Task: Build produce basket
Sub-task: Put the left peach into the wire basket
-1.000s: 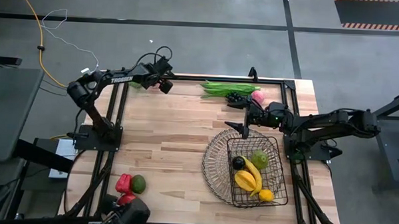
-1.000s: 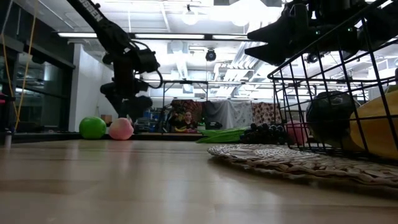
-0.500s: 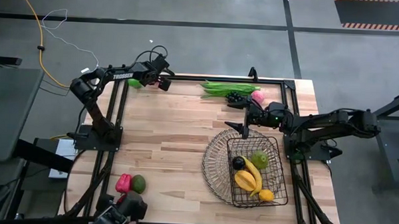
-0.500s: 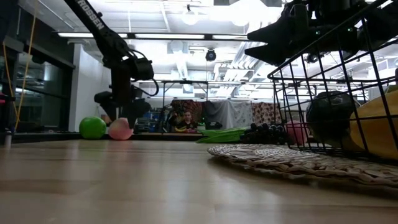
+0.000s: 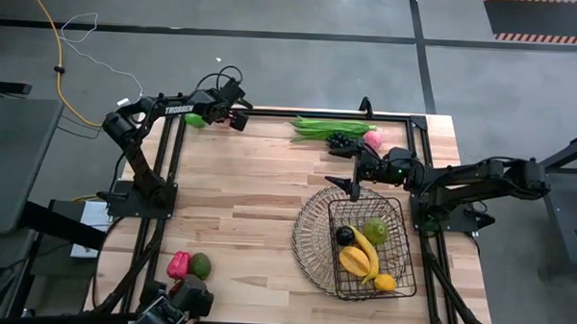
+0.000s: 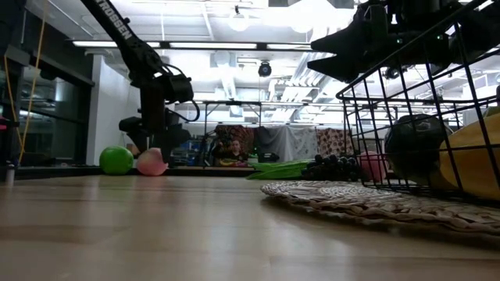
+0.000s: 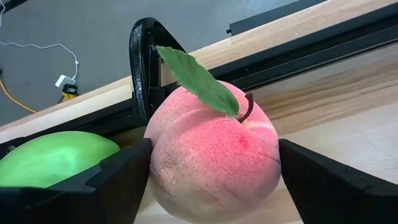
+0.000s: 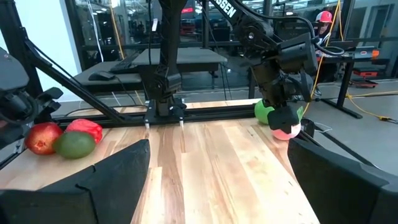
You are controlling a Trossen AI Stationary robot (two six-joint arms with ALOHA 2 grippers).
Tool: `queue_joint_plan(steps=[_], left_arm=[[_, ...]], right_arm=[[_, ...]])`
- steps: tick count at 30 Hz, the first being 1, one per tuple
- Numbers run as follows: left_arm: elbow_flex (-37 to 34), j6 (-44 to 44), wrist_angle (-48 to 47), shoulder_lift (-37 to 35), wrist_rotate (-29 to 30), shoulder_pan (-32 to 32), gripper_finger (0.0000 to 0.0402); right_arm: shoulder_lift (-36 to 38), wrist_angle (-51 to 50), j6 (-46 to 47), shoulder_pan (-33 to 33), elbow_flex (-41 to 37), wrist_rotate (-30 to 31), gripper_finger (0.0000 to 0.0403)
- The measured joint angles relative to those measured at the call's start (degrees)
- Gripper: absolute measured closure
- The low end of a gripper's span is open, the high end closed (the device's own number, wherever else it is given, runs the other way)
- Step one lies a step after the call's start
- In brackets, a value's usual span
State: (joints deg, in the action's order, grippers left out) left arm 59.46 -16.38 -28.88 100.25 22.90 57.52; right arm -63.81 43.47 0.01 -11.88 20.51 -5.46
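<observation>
Pink peach [image 7: 214,165] sits between the spread fingers [image 7: 118,186] of the left hand [image 5: 234,117] at the counter's [image 5: 249,199] far left corner, a green apple [image 7: 53,158] just beside it; only the wrist view shows its leaf. Farther right, the right hand [image 5: 353,183] hangs open over the rim of the basket [image 5: 310,242], which holds bananas [image 5: 362,253].

Left tool [image 7: 211,186] low, fingers spread; right tool [image 8: 217,180] open.
</observation>
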Motion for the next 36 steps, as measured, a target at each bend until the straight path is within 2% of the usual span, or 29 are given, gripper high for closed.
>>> queue_joint_plan(steps=[7,12,15,20,23,29,33,36], left_arm=[[-0.23,0.66,-1.97,-1.36,-0.54,-0.15,0.0127],[-0.26,1.57,-3.62,-6.64,-2.72,-0.26,0.0134],[-0.28,2.19,-4.86,-11.44,-7.40,-0.45,0.0135],[-2.48,4.02,-0.85,-22.62,-20.02,-4.37,0.0136],[-7.23,4.82,6.22,-30.39,-24.54,-9.85,0.0136],[-23.22,4.74,25.21,-45.36,-27.64,-24.40,0.0137],[-36.28,3.55,44.08,-52.82,-27.44,-34.64,0.0137],[-45.12,3.05,59.57,-55.68,-26.39,-40.50,0.0137]], right_arm=[[0.00,-0.10,0.00,0.00,0.00,0.05,0.0032],[0.00,-0.48,-0.01,0.00,0.00,0.36,0.0032],[0.00,-0.80,0.00,0.00,0.00,0.36,0.0032],[0.00,-1.03,0.00,0.00,0.00,0.31,0.0032],[0.00,-1.02,0.00,0.00,0.00,0.29,0.0032],[0.00,-1.01,0.13,0.00,0.00,0.25,0.0032],[0.00,-0.97,0.15,0.00,0.00,0.25,0.0032],[0.00,-0.82,0.15,0.00,0.00,0.23,0.0032]])
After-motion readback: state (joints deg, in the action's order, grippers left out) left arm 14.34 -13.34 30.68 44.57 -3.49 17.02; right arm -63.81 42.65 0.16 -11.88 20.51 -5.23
